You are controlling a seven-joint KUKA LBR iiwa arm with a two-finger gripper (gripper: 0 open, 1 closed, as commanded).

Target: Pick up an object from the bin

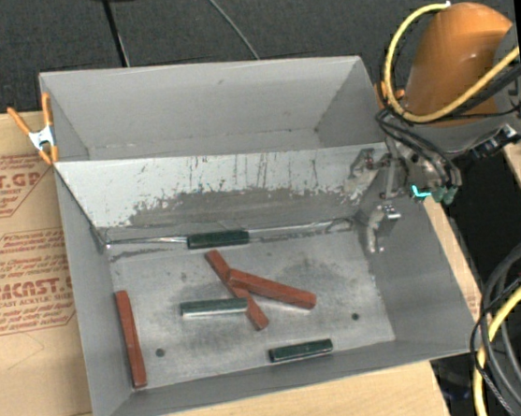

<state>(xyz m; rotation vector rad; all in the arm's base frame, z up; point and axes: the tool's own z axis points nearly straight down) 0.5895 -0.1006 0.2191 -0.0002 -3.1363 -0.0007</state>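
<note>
The claw (379, 225) hung at the right side of the bin (229, 103), close to the right wall and clear of the floor. Whether it stood wide or narrow could not be told. No object was seen in its grasp.

Nearest to it lay a long red-brown bar (272, 288), flat on the floor near the middle, crossing over a second red-brown bar (220, 266). A grey-green bar (212, 307) lay touching that pair on their left. A dark green bar (217, 240) lay against the foot of the back wall, another dark bar (300, 349) near the front wall, and a third red-brown bar (129, 338) along the left wall, well apart from the claw.

Assessment: the pick was at the approach step, with no object yet chosen. The next move would call for travel leftward over one bar, then a descent with the claw set across its narrow width; the crossed pair risked shifting together.
</note>
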